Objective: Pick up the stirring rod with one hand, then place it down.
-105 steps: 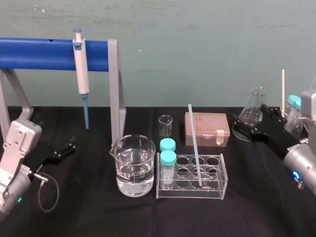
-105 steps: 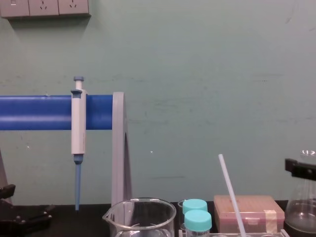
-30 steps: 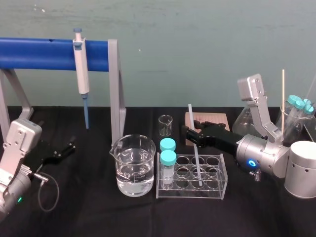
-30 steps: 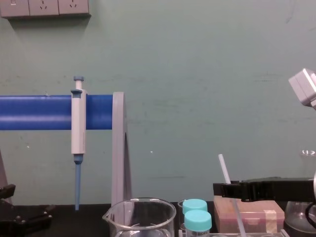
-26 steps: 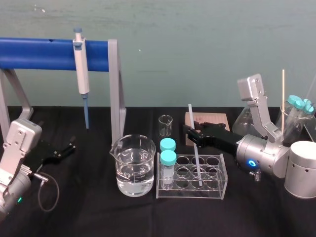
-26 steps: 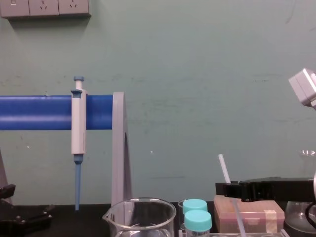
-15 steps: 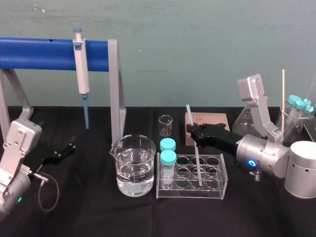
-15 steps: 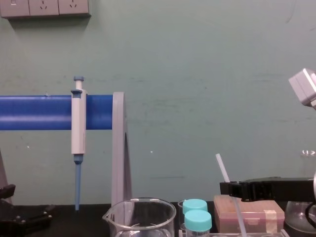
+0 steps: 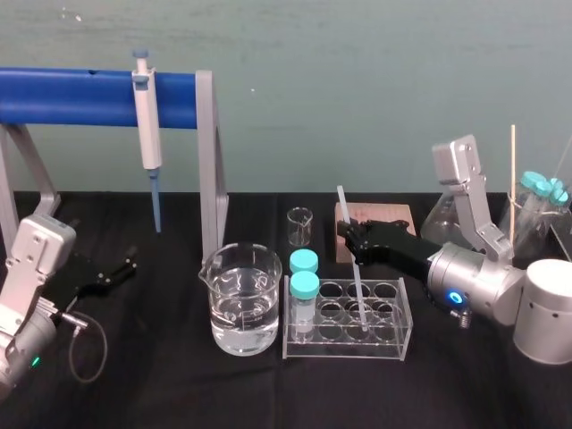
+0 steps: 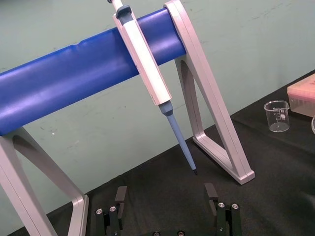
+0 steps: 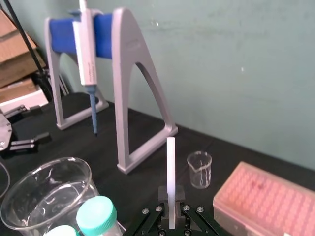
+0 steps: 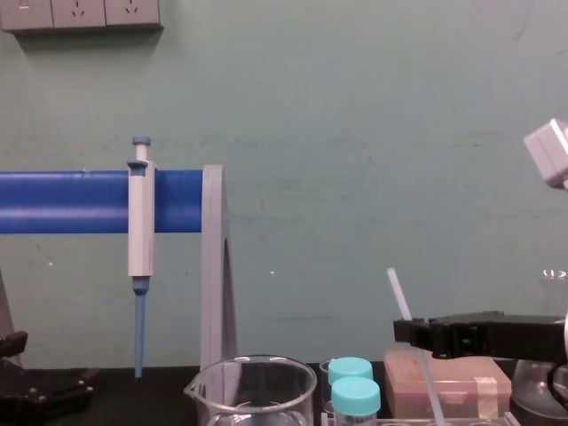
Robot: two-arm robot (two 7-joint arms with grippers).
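On the black surface (image 9: 170, 384), head view: right hand (image 9: 350, 241) clamped on the stirring rod (image 9: 341, 204), rod's lower end in the clear tube rack (image 9: 384, 347); left hand (image 9: 128, 264) low at left | left wrist view: left hand spread wide, pipette (image 10: 145, 64) hanging on blue stand (image 10: 74, 73) | right wrist view: rod pinched, near upright | chest view: rod leaning before green wall (image 12: 355, 133).

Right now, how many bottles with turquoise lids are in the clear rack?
2. Both stand at the left end of the clear rack: the front bottle, and the back bottle right behind it.
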